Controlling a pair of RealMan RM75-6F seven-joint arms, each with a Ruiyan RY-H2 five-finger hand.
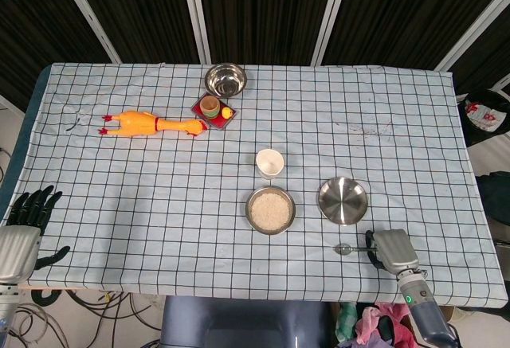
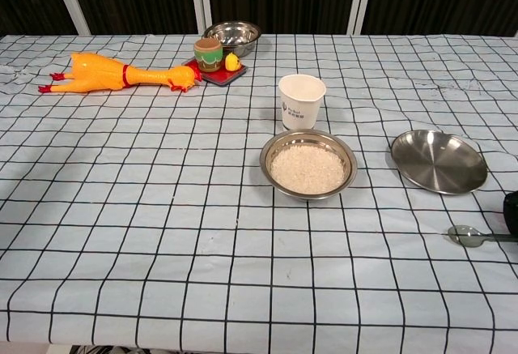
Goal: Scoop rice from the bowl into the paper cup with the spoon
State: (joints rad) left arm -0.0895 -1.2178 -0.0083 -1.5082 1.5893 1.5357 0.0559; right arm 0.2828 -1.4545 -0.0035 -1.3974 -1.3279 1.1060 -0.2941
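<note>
A steel bowl of white rice (image 1: 270,209) (image 2: 308,164) sits mid-table, and the white paper cup (image 1: 270,162) (image 2: 301,100) stands upright just behind it. The metal spoon (image 1: 347,248) (image 2: 469,235) lies low near the front right edge, its bowl pointing left. My right hand (image 1: 389,250) (image 2: 511,208) grips the spoon's handle end, and the hand hides most of the handle. My left hand (image 1: 28,214) hangs off the table's front left corner with its fingers spread and nothing in it.
An empty steel plate (image 1: 343,201) (image 2: 439,161) lies right of the rice bowl, just behind the spoon. At the back are a yellow rubber chicken (image 1: 147,123), a red tray (image 1: 224,121) with a small cup, and a steel bowl (image 1: 225,79).
</note>
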